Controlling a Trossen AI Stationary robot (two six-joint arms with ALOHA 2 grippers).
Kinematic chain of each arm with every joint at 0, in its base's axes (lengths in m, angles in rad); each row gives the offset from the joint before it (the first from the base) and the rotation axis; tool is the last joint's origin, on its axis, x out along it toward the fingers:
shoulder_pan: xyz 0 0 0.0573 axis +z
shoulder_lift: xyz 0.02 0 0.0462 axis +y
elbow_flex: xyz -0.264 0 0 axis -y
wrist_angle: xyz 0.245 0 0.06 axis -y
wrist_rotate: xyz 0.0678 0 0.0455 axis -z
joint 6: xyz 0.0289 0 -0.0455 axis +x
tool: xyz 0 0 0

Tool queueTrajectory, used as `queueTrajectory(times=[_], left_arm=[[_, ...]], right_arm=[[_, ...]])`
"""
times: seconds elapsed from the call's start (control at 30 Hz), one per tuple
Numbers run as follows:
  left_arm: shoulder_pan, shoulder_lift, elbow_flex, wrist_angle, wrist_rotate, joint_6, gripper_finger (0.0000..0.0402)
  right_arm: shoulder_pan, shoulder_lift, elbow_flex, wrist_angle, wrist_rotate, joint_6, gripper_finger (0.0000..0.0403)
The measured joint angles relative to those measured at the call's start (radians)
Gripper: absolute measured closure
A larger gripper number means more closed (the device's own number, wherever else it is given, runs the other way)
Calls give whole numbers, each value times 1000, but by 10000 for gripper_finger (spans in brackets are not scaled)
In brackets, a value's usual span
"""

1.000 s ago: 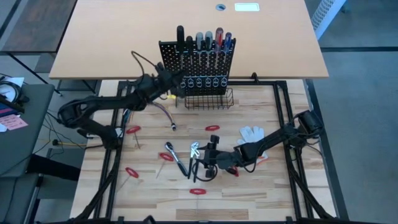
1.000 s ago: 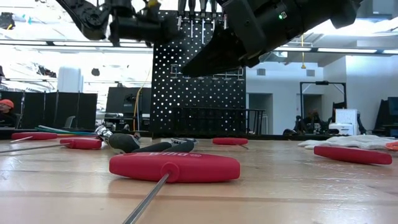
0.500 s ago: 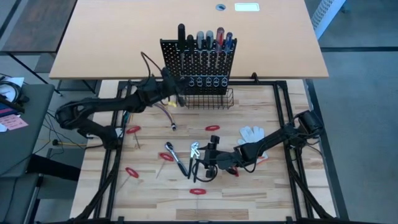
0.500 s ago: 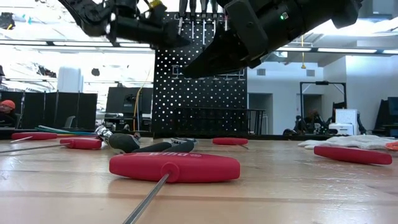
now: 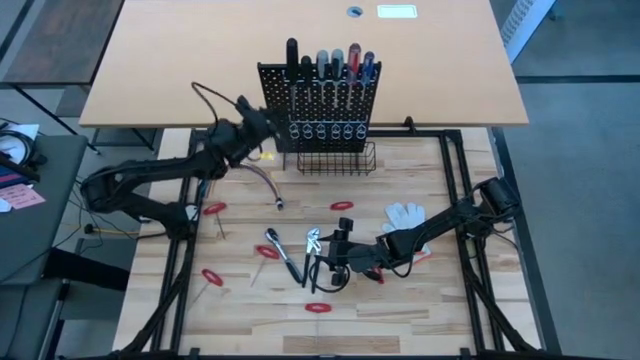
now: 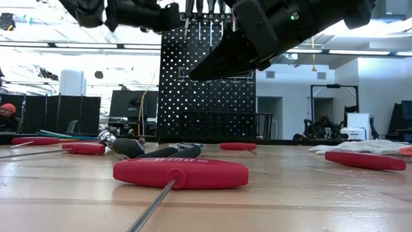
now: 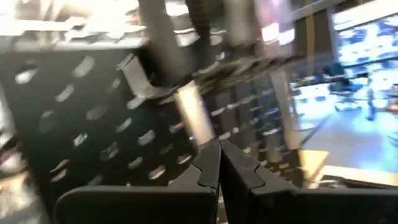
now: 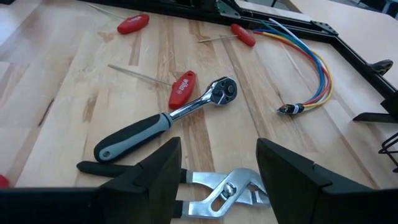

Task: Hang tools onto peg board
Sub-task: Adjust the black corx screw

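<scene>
At upper centre of the high view, the left gripper (image 5: 262, 127) is backing left off the peg board (image 5: 322, 118) since a moment ago, its screwdriver likely hung. In the left wrist view its fingers (image 7: 208, 171) are pressed together, empty. In the right wrist view, the right gripper (image 8: 217, 163) is hovering wide open over the pliers (image 8: 227, 191) at lower centre.

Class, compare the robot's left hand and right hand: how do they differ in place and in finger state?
The left hand is raised beside the peg board, fingers shut; the right hand hangs low above the pliers on the table, fingers open. The left faces the board's holes; the right faces loose tools. Both are dark and two-fingered.
</scene>
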Motion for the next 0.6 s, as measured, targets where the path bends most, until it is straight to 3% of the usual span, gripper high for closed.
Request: queueTrajectory(times=[0.13,0.27,0.5,0.6], left_arm=[[83,41,0,-16,66,-87,401],[82,48,0,-55,111,-87,401],[-3,-26,-1,-99,13,17,401],[-22,-67,0,-153,34,27,401]], right_arm=[[0,0,0,0,0,0,188],[0,0,0,0,0,0,188],[0,0,0,0,0,0,188],[0,0,0,-2,0,1,188]])
